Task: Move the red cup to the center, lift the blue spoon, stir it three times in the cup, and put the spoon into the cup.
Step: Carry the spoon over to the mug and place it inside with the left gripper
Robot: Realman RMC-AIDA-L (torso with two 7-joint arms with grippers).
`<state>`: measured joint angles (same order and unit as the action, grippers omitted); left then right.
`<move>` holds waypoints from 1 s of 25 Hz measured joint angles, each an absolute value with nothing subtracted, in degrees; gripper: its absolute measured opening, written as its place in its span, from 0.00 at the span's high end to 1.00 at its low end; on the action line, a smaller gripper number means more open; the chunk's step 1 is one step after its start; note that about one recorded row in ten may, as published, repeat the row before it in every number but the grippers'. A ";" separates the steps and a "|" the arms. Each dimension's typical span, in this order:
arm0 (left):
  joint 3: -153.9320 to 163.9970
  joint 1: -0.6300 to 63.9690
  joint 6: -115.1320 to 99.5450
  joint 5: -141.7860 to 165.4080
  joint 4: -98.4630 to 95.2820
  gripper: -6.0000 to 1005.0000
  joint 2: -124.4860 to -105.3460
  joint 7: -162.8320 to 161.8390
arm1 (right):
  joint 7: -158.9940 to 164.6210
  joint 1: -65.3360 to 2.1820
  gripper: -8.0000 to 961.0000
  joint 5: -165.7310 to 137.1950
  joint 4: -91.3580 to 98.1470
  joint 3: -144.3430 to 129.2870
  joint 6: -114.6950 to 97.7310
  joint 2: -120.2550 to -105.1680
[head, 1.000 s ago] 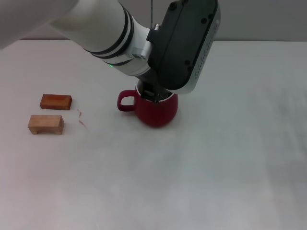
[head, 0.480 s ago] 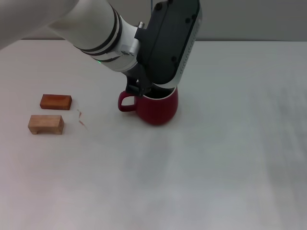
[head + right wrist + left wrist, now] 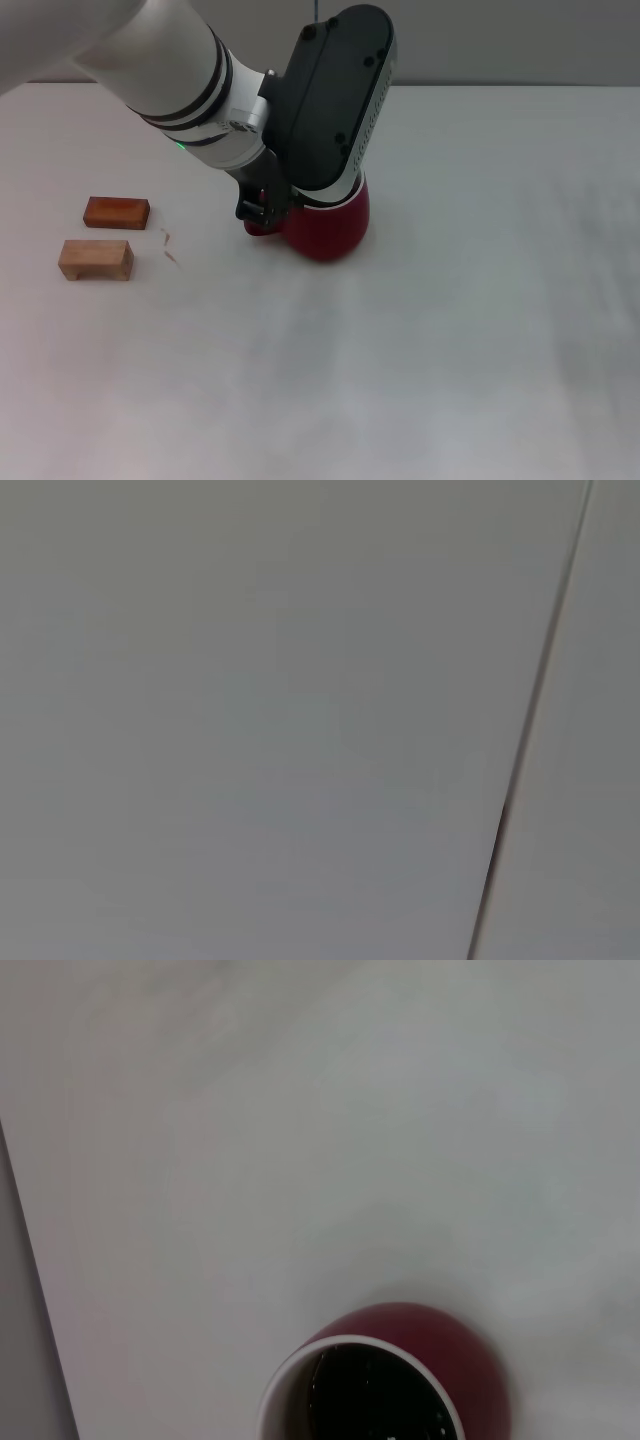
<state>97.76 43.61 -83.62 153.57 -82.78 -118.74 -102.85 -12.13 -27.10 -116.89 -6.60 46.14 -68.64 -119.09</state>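
Observation:
The red cup [image 3: 328, 229] stands on the white table near the middle, and most of its mouth is hidden under my left wrist in the head view. The left wrist view shows its cream rim and dark inside [image 3: 372, 1396]. My left gripper [image 3: 258, 205] hangs low at the cup's left side, right over the handle, which it mostly hides. The blue spoon shows in no view. My right gripper is out of view, and its wrist view shows only a plain grey surface.
Two small wooden blocks lie at the left of the table, a reddish one [image 3: 117, 212] and a paler one [image 3: 95, 259]. A small red mark [image 3: 170, 246] is on the table beside them. The table's back edge runs behind my left arm.
My left gripper has moved left, from over the cup's mouth to over its handle. The cup has stayed in place.

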 joint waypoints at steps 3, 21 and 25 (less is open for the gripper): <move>98.15 43.52 -84.09 153.12 -83.56 0.74 -118.78 -103.09 | -12.13 -27.21 0.36 -116.89 -6.59 46.14 -68.63 -119.09; 100.66 42.45 -77.73 149.61 -84.79 0.72 -119.01 -103.91 | -12.13 -27.18 0.36 -116.87 -6.45 46.14 -68.55 -119.09; 101.52 42.07 -75.53 149.58 -83.60 0.72 -119.00 -104.15 | -12.13 -27.09 0.36 -116.84 -6.41 46.14 -68.55 -119.09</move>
